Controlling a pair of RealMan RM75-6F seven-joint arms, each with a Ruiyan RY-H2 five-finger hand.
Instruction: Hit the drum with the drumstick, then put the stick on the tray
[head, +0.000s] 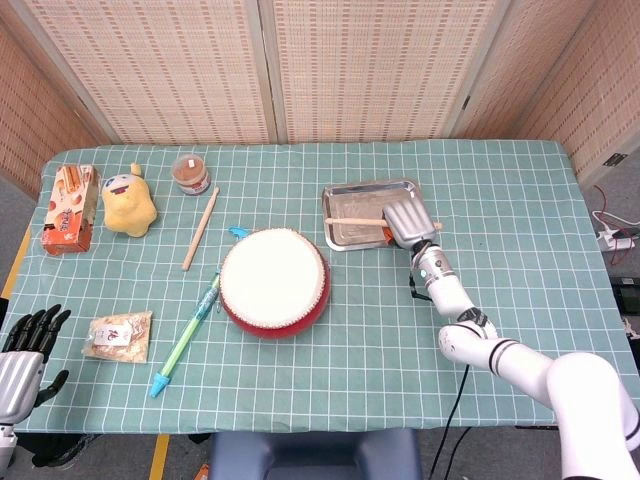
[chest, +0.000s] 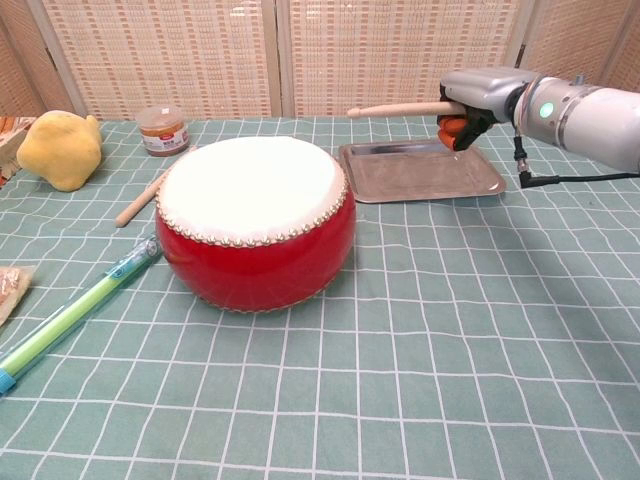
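A red drum with a white skin stands in the middle of the green checked cloth. My right hand grips a wooden drumstick at its butt end. The stick lies level above the steel tray, its tip pointing left toward the drum. I cannot see any contact between stick and tray. My left hand hangs with its fingers apart and empty at the lower left table edge, seen only in the head view.
A second drumstick lies left of the drum. A green-blue bubble wand, snack packet, yellow plush toy, jar and snack box occupy the left side.
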